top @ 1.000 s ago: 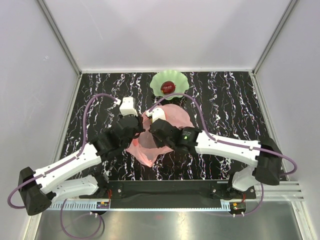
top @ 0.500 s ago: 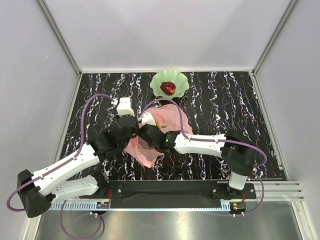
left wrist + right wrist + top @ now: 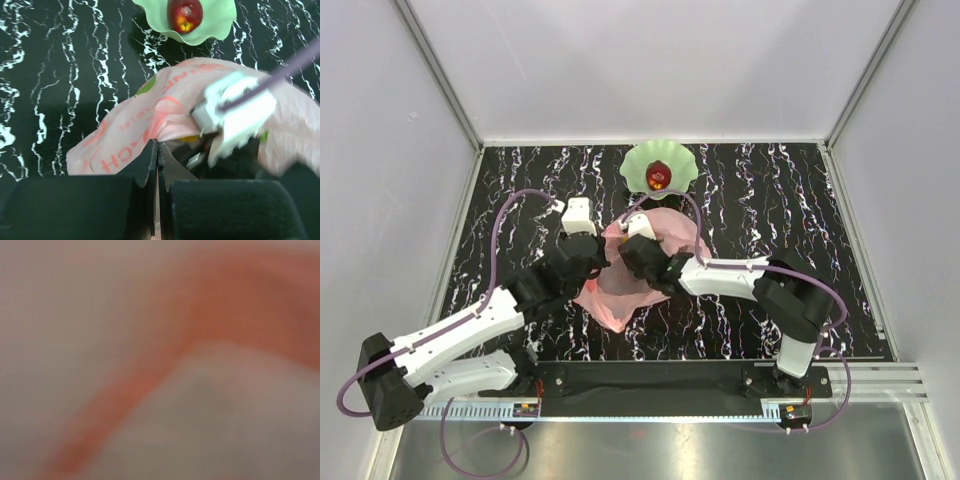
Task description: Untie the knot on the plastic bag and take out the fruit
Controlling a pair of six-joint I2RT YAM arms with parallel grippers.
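Looks partly done: knot open, one dark red fruit (image 3: 658, 176) in the green dish (image 3: 634, 166). Pinching the rim of the plastic bag (image 3: 610, 300), mid worktop (image 3: 520, 200), with left gripper (image 3: 156, 146), jaws pressed together. Reaching inside with right gripper (image 3: 638, 268); cannot tell its jaws. Left to lift out: yellow piece (image 3: 190, 138), perhaps more.

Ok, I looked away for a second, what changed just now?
The right arm folded its elbow inward, and the right gripper swung left over the plastic bag, then back slightly. The left gripper stayed shut on the bag's left edge; the dark red fruit stayed in the green dish.
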